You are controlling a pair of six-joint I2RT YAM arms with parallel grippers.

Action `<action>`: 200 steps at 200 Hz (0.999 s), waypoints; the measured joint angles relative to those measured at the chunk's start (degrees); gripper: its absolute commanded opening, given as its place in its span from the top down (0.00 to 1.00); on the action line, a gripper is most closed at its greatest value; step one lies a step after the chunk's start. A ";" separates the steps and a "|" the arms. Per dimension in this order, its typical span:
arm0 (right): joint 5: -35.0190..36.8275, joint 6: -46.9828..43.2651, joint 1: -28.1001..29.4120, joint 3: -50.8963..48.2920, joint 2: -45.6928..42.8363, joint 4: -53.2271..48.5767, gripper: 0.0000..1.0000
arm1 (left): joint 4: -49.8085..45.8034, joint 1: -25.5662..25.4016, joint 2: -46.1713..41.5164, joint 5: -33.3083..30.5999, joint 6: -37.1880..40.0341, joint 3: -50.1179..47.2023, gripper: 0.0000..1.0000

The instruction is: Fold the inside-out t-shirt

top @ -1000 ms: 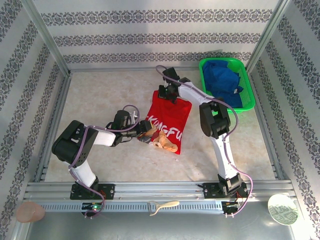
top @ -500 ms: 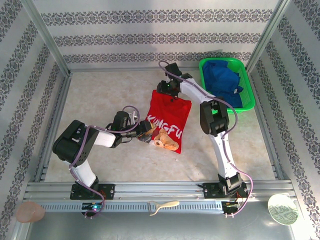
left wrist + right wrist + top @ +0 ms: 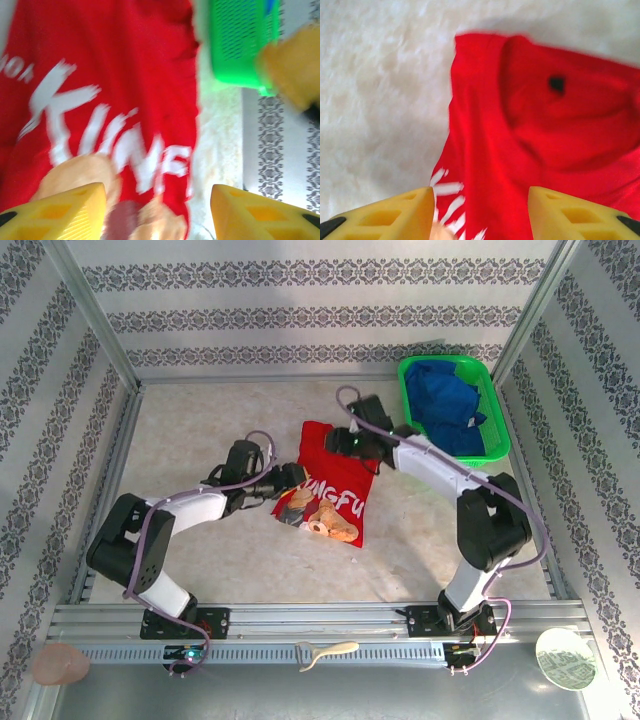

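**Red tee mid-table, both grippers half open, nothing pinched**

The tee [image 3: 335, 475] lies as a narrow, partly bundled strip in the centre of the table [image 3: 200, 440], just left of the green basket [image 3: 500, 445] that holds a blue garment [image 3: 445, 400]. The L gripper [image 3: 157, 202] hovers at its left edge over the white lettering [image 3: 115, 145], jaws half open, empty. The R gripper [image 3: 480, 210] sits over the far end near the neck opening, also half open, w/ nothing in it.

Judged step: taking a grip on the cloth to flatten it for a fold.
- Go for edges or corners, not the middle of the fabric.
- Close on the same no. of layers each side, else the cloth twists.
- Lift both ends level and pull gently apart so it lies smooth.
- Keep the R arm off the basket rim.

Hard to make out:
- Both wrist views are blurred, so seams and layer count are unreadable.
- Sleeves can't be picked out.
- The collar is under the R gripper in the top view.
- A dark spot [image 3: 556, 83] by the collar could be a tag or a hole; can't tell.
- Which face is outward is unclear.
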 measured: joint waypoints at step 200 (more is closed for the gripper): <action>-5.05 6.19 -5.18 -20.83 -14.23 8.07 0.43 | 27.15 -11.69 -10.03 -10.36 -15.15 -29.49 0.40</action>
